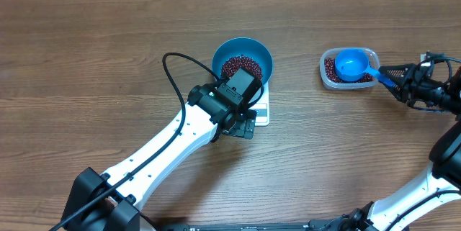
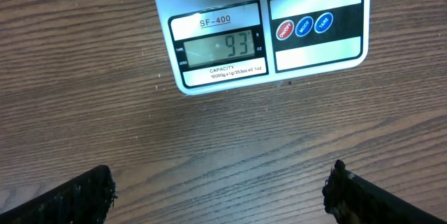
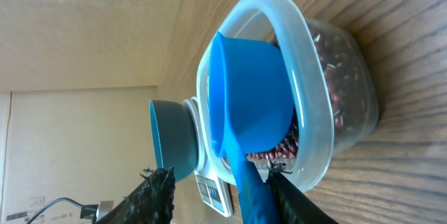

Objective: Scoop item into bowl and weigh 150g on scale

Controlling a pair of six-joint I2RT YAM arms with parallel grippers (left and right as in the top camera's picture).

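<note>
Left tool [image 2: 220,182] just beside scale [image 2: 258,35], beans [image 1: 241,65] in bowl [image 1: 252,46].

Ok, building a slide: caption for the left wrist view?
Open left gripper faces the scale, which reads 93.

Bright, even light, soft shadows; a pale sheen crosses the scale [image 2: 318,53] display. The right claw [image 3: 222,192] blurs at lower right.

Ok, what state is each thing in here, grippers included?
scale: on, display reads 93, bowl on it.
bowl: upright, partly filled with beans.
tub: open, beans inside.
scoop: looks empty, over the tub.
left gripper: open, empty, facing the scale's display.
right gripper: closing on the scoop handle.
</note>
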